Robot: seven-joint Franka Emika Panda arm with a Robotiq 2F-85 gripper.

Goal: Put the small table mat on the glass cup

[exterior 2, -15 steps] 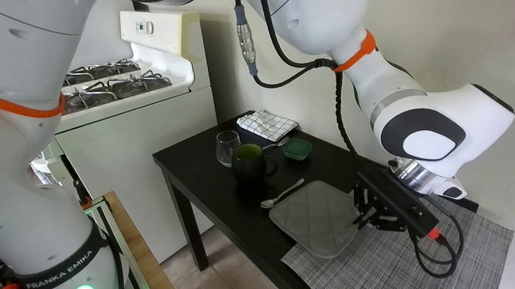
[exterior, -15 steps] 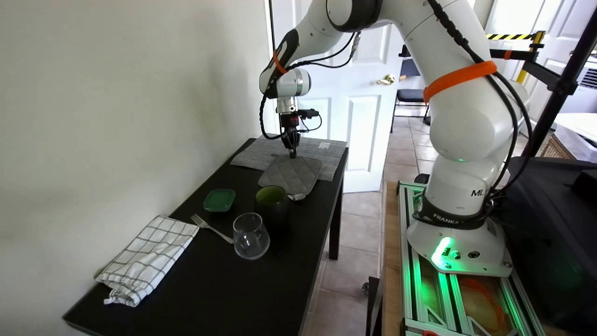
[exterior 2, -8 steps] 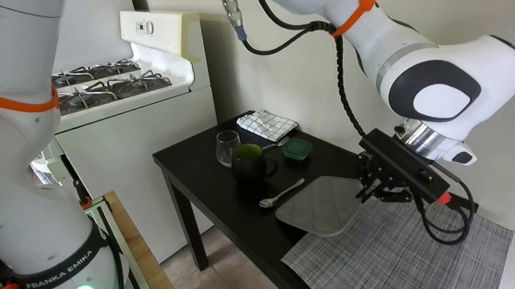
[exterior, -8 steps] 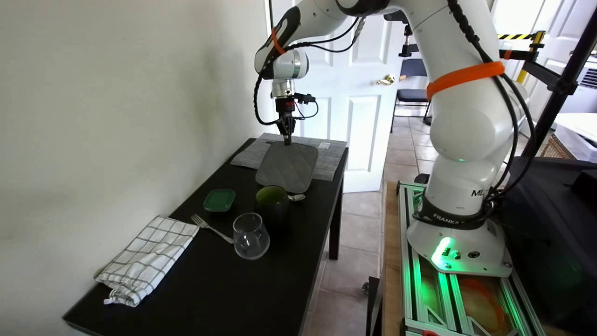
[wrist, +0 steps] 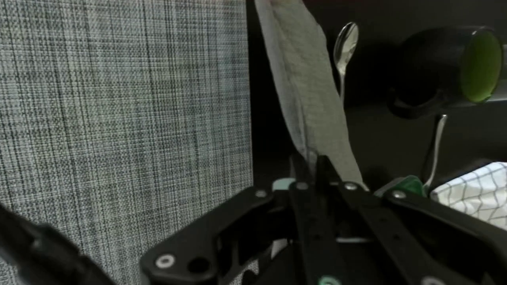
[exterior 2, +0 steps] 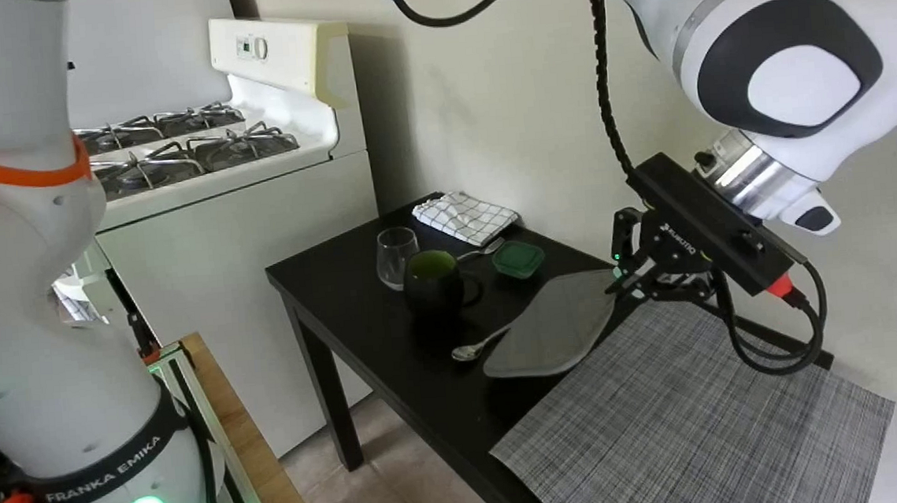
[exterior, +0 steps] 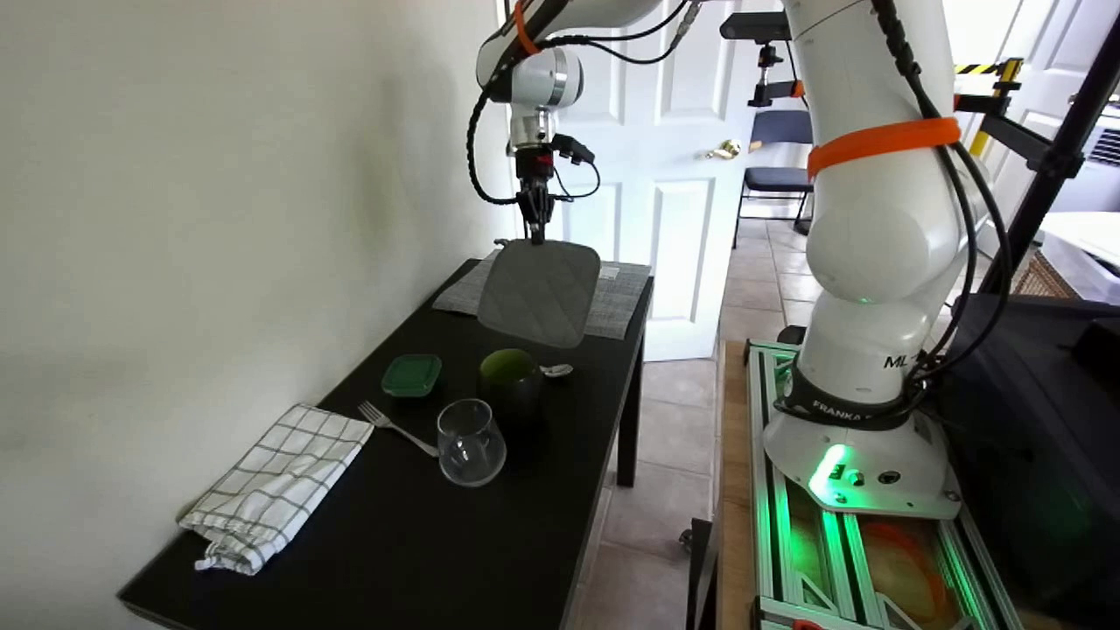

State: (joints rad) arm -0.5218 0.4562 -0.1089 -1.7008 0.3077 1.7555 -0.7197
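From left to right in an exterior view, the glass cup (exterior 2: 397,259) stands upright, well apart from the claw (wrist: 311,161); the dark mug (exterior 2: 427,291) sits just beside it, on the claw's side; the spoon (exterior 2: 468,353) lies nearer; next the small table mat (exterior 2: 555,329) slants down from the claw, which grips it by one edge; the woven placemat (exterior 2: 705,415) spreads below the claw; over the last second claw and mat have risen together, away from the placemat; the pick therefore looks done, and the carry to the cup, high enough to pass the mug, seems due.
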